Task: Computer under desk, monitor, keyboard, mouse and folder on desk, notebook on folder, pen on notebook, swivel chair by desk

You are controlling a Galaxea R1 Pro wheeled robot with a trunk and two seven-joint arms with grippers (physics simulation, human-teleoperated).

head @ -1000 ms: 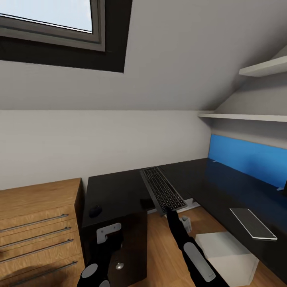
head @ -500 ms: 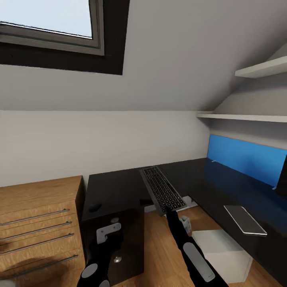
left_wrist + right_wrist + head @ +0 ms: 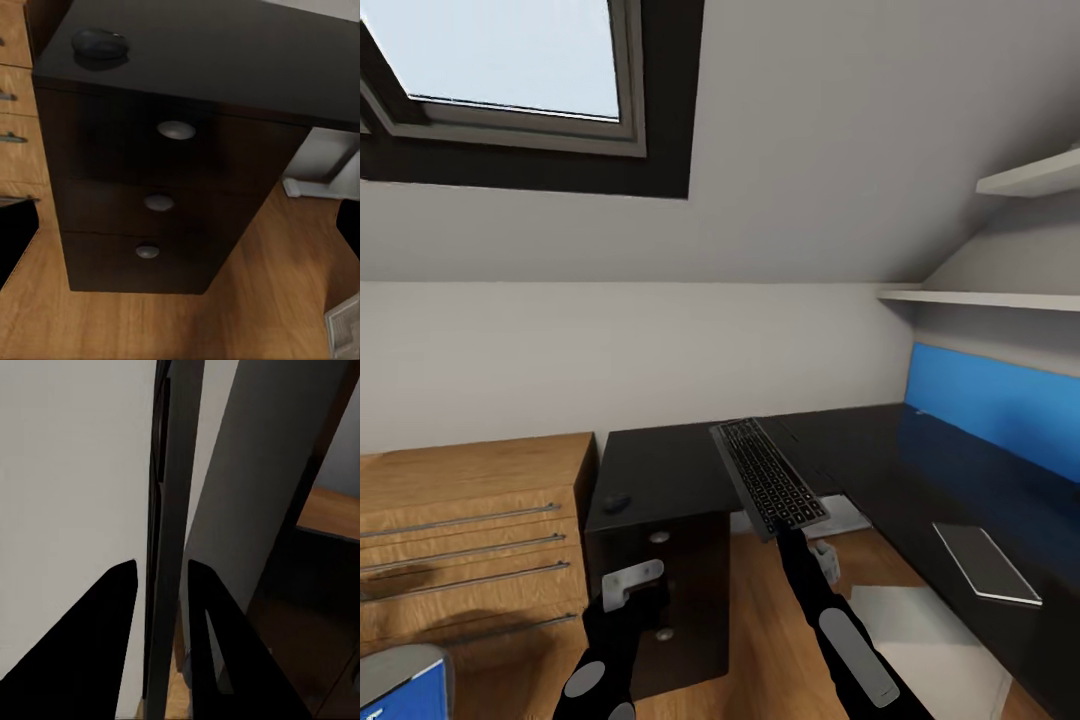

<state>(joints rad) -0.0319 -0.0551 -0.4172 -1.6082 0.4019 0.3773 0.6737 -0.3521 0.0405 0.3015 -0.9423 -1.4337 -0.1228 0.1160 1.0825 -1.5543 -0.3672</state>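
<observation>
My right gripper (image 3: pixel 788 530) is shut on the near end of the black keyboard (image 3: pixel 765 477), holding it tilted in the air over the desk's inner corner. In the right wrist view the keyboard's thin edge (image 3: pixel 166 547) runs between the two dark fingers (image 3: pixel 120 615). A small black mouse (image 3: pixel 616 502) lies on the black desk (image 3: pixel 660 470) near its left end, also seen in the left wrist view (image 3: pixel 99 43). My left gripper (image 3: pixel 632 585) hangs open in front of the desk's drawer front (image 3: pixel 169 187), holding nothing. A white computer case (image 3: pixel 930 630) sits under the desk.
A wooden drawer unit (image 3: pixel 460 540) stands left of the desk. A flat grey slab (image 3: pixel 985 562) lies on the desk's right wing, below a blue back panel (image 3: pixel 990 400). Wall shelves (image 3: pixel 1000 297) hang at the right. A blue-and-grey object (image 3: pixel 400 690) shows at the bottom left corner.
The camera has swung left, so the whole scene shifted right. A blue-and-grey object has come into view at bottom left. The keyboard stays in my right gripper.
</observation>
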